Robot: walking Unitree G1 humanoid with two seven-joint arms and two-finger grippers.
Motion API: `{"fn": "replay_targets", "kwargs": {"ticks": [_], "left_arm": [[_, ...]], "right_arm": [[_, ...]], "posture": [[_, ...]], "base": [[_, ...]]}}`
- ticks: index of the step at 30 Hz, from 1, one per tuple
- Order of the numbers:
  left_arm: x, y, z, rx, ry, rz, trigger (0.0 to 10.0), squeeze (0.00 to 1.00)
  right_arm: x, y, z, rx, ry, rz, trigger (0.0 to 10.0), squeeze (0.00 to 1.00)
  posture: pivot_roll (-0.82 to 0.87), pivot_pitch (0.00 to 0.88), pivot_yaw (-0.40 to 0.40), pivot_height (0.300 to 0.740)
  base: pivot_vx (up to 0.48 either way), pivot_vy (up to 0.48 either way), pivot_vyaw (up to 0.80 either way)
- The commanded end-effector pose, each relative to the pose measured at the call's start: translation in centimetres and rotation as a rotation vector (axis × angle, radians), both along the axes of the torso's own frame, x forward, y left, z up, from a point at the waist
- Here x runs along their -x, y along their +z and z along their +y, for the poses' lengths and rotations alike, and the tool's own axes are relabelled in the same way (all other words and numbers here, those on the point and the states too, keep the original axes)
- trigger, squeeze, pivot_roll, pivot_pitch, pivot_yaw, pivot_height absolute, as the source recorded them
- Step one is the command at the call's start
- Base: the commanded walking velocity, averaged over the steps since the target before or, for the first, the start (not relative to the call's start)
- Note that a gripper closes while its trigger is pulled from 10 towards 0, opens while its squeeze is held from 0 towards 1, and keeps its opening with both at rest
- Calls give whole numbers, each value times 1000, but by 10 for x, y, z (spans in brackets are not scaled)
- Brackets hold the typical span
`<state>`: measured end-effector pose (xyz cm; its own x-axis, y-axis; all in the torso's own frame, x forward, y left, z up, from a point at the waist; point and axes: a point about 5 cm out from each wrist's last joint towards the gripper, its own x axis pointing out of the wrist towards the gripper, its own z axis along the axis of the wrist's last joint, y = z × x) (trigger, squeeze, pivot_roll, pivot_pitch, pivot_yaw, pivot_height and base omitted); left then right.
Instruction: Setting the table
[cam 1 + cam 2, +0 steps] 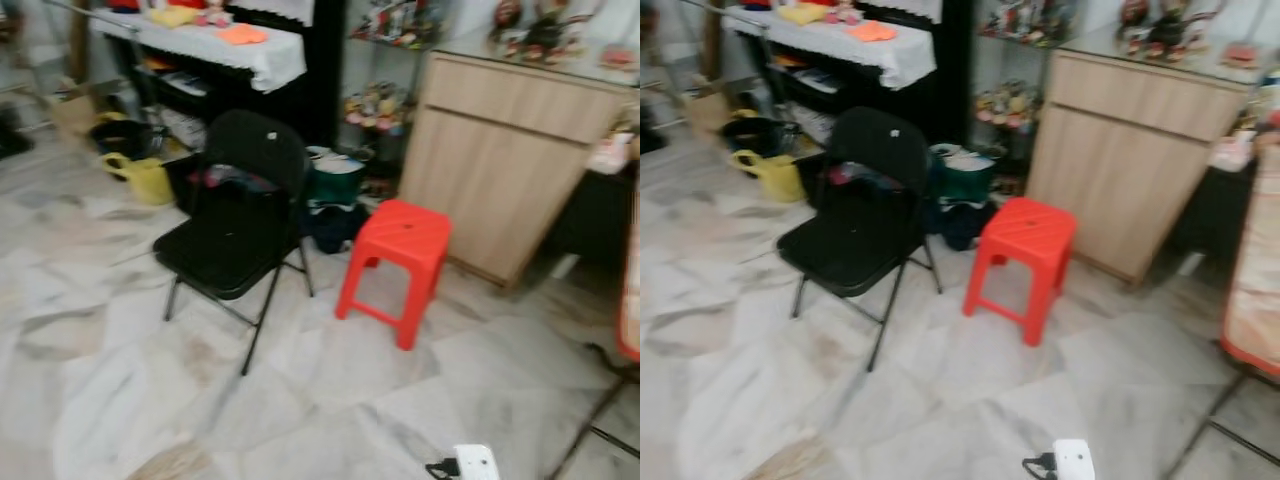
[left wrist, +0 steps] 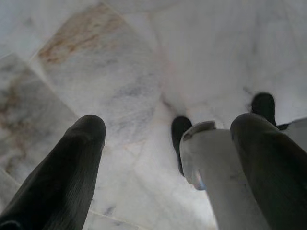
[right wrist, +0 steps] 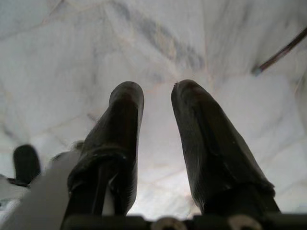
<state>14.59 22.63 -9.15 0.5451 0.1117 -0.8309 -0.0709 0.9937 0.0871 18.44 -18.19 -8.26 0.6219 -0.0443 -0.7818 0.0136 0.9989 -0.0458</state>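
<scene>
Across the near ground, pale marble floor [image 1: 300, 400] runs out to every edge, bare of tableware. Far right, a wooden cabinet [image 1: 500, 170] stands against the wall with ornaments on its top, too blurred to name. Far left, a dark shelf unit with a white cloth [image 1: 215, 45] on it carries orange and yellow items, also too soft to identify. Centre-left, a black folding chair [image 1: 235, 235] faces out, seat empty; just right of it a red plastic stool [image 1: 400, 250], apart from the chair. Behind them, bags and a green bin [image 1: 335, 180]; a yellow jug [image 1: 145, 178] on the floor at far left. At the right edge, a red-rimmed surface on thin dark legs [image 1: 1250, 300], possibly the table to be set; cannot confirm. Near bottom, a small white block with a black plug [image 1: 470, 462] lies on the floor. Left gripper [image 2: 168, 143]: fingers spread wide, nothing between them, pointing down at the floor. Right gripper [image 3: 156, 124]: fingers a little apart, empty, likewise aimed at the floor. No plate, cup or cutlery can be made out anywhere. Judgement: the step in hand is travel or search, with both arms hanging idle. Next move calls for locating the tableware and the table, then steering past chair and stool without clipping them.
</scene>
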Motion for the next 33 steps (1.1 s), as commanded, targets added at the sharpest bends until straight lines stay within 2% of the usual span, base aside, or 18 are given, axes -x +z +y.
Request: {"fn": "replay_targets", "kwargs": {"ticks": [1,28,33], "left_arm": [[-22,10,13,53,120,-22,10000,0],[-28,13,12,64,126,-49,10000,0],[-28,13,11,67,122,-53,10000,0]], "right_arm": [[-14,5,-8,-151,-190,51,10000,0],[-13,5,-9,-166,-218,40,10000,0],[-13,5,-11,-168,-223,35,10000,0]], "posture": [[72,0,-15,740],[76,0,-15,740],[68,0,-14,740]], "base": [[0,0,-800],[0,0,-800],[0,0,-175]]}}
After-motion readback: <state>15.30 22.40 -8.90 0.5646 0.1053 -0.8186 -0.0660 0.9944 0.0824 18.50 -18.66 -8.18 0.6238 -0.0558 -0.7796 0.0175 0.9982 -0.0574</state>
